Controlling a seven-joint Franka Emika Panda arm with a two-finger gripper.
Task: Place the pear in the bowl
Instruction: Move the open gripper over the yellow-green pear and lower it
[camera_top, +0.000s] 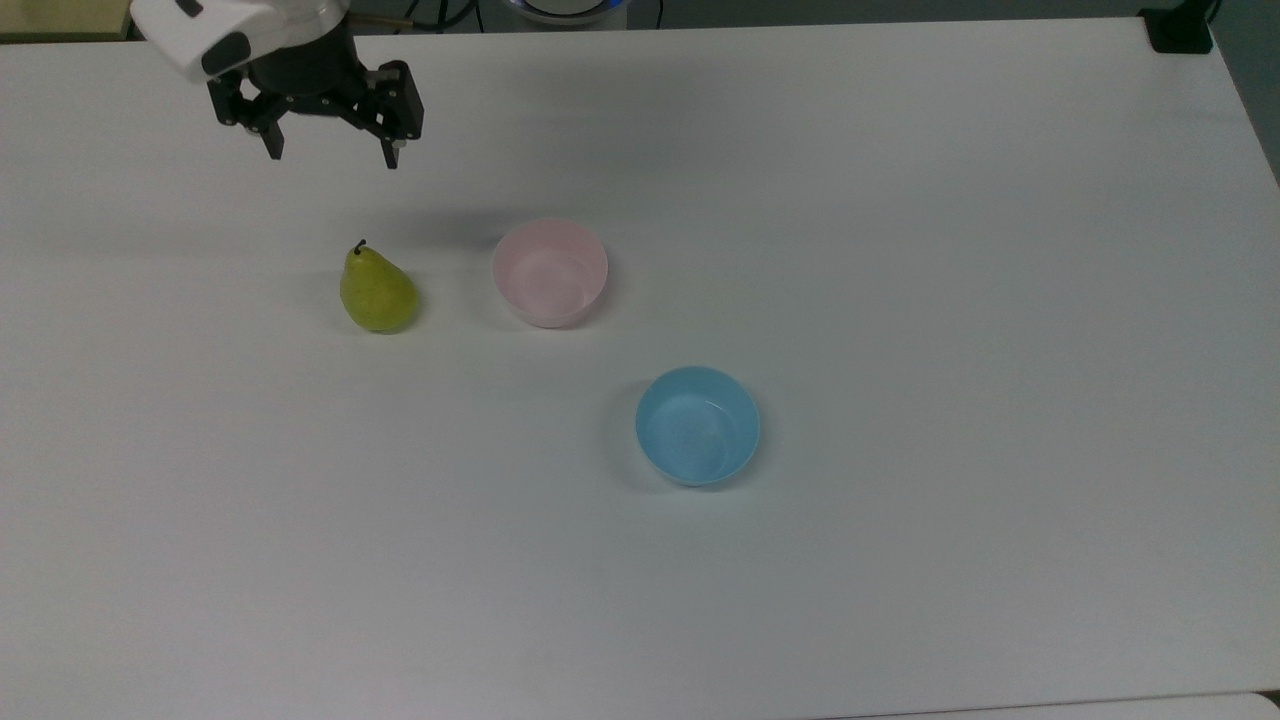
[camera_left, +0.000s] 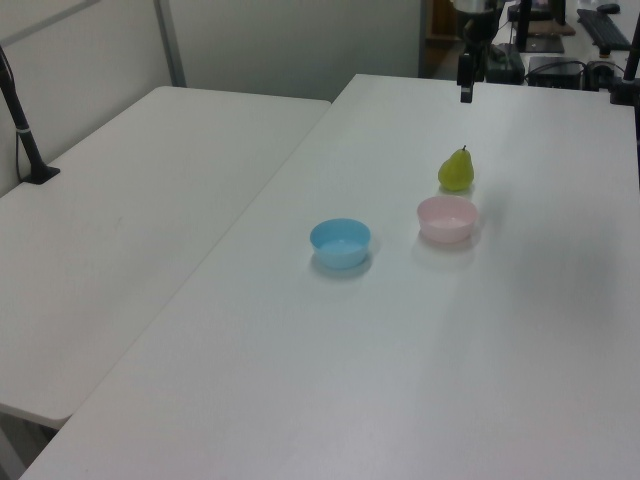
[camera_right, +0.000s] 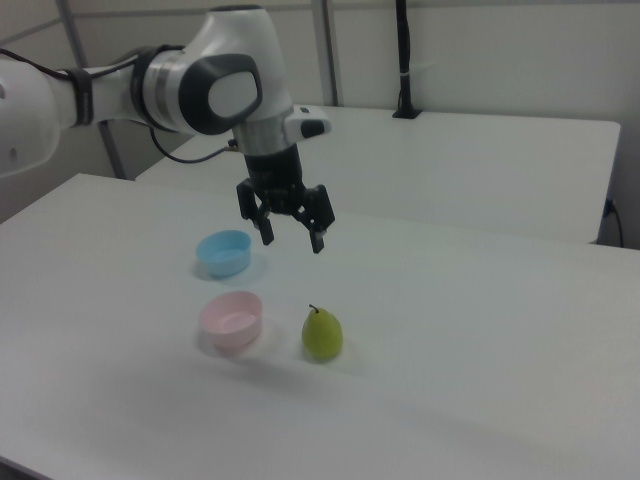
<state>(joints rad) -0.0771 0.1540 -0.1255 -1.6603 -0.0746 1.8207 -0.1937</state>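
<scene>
Now, in the top view, my gripper (camera_top: 333, 155) hangs with its fingers spread wide and nothing between them, above the table (camera_top: 900, 250) and toward the far edge from the pear (camera_top: 377, 293). The pear stands upright on the bare top, stem up, just to the top view's left of the pink bowl (camera_top: 549, 272) and apart from it. To do this step well, I judge I should centre over the fat lower body of the pear, not the narrow neck, and come down straight so neither finger knocks it over. The blue bowl (camera_top: 697, 425) sits well clear, nearer the camera.

From the left view, my gripper (camera_left: 465, 94) is high above the far part of the table, with the pear (camera_left: 456, 170) below and nearer, and the pink bowl (camera_left: 447, 218) nearer again. Open tabletop lies on every side; the table edges are well away.

From the right view, my gripper (camera_right: 291, 238) shows both fingers apart, hanging well above the pear (camera_right: 322, 334). The pink bowl (camera_right: 232, 320) stands just beside the fruit, so the carry is short, though I would lift clear of its rim.
</scene>
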